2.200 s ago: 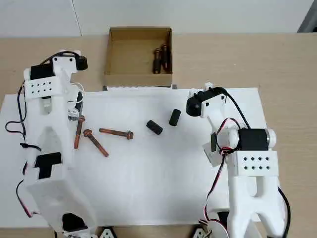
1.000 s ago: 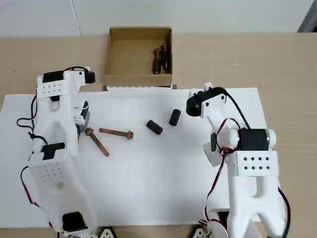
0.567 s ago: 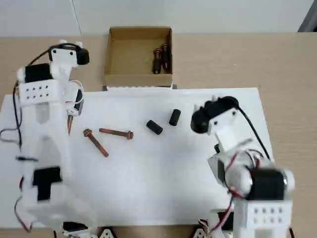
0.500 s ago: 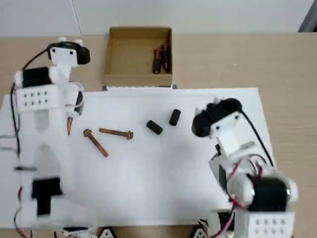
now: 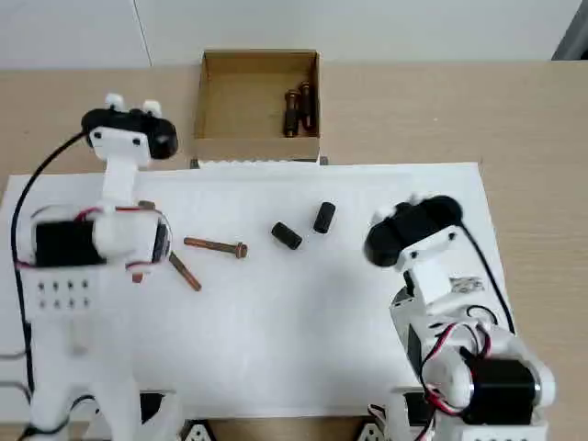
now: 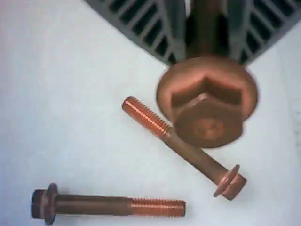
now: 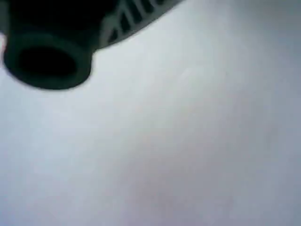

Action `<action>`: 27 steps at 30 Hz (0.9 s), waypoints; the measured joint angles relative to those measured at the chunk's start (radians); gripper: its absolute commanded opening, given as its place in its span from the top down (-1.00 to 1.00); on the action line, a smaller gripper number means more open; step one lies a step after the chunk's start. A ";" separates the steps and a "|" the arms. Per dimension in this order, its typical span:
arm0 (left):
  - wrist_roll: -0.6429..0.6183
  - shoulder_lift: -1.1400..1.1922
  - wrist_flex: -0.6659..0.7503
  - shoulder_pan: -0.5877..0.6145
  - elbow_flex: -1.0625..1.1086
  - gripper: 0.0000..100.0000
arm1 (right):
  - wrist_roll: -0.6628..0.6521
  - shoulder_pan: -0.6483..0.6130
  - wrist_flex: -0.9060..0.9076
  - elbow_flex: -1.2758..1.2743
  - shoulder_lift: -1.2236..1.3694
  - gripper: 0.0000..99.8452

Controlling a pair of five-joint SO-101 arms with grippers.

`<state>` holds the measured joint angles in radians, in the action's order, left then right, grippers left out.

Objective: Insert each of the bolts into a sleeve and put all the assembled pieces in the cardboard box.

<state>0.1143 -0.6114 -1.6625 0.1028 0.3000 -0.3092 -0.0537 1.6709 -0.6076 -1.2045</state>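
Left gripper (image 6: 205,23) clamped on bolt (image 6: 207,101), over left edge of mat (image 5: 303,367); right gripper (image 7: 56,28) clamped on sleeve (image 7: 47,61), toward right edge. Step: insertion pending. Next: bring together, align shank with bore.

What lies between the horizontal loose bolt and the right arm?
High view: a black sleeve nearer the bolt, a second sleeve nearer the right arm; both loose on the white sheet.

No text, number, brand or sign can be read on anything in these views. In the high view, at about 4 o'clock, a small pale sticker (image 5: 466,286) on an arm (image 5: 432,308) carries marks too small to make out.
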 measured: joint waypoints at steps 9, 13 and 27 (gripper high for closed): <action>-0.002 -0.348 0.189 -0.003 0.338 0.99 | 0.341 0.023 -0.135 -0.143 0.000 0.99; -0.091 -0.522 0.290 -0.003 0.494 0.99 | 0.433 0.023 -0.255 -0.232 0.002 0.99; -0.319 -1.068 0.559 -0.011 0.951 0.99 | 0.494 -0.155 -0.658 -0.552 0.002 0.99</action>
<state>-0.2048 -1.6794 -1.1040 0.0921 1.2513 0.1849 -0.2087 1.0127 -1.1600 -1.2029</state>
